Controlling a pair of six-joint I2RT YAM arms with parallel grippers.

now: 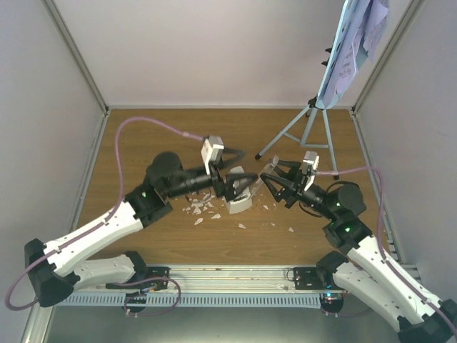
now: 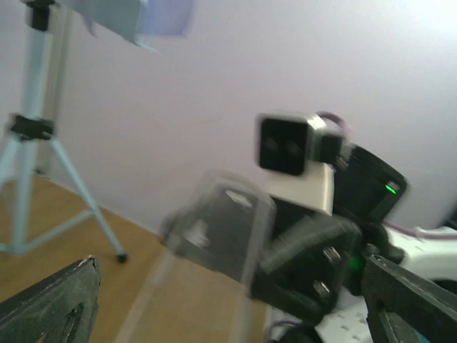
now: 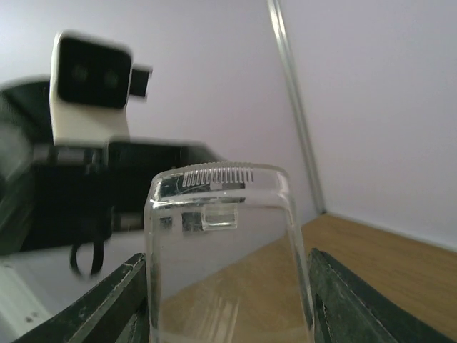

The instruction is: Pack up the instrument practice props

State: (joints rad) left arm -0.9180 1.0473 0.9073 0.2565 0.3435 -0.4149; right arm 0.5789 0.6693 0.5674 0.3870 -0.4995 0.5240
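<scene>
The white metronome body [image 1: 241, 204] stands mid-table. My left gripper [image 1: 230, 187] hovers just beside and above it; in the left wrist view the left gripper [image 2: 232, 314] is open, with its fingers far apart at the bottom corners. The clear tapered cover [image 3: 221, 250] is held off the table with my right gripper [image 3: 228, 304] shut on its two sides. From above, the cover [image 1: 263, 171] sits at the tip of the right gripper [image 1: 270, 179]. From the left wrist the cover [image 2: 218, 229] looks blurred. The pale-blue music stand [image 1: 307, 132] stands back right, carrying sheet music [image 1: 360, 32].
Small white crumbs [image 1: 203, 209] lie scattered on the wooden table [image 1: 143, 136] around the metronome. The stand's legs [image 1: 285, 136] spread just behind the right gripper. Grey walls close in the left, back and right sides. A metal rail [image 1: 235, 282] runs along the near edge.
</scene>
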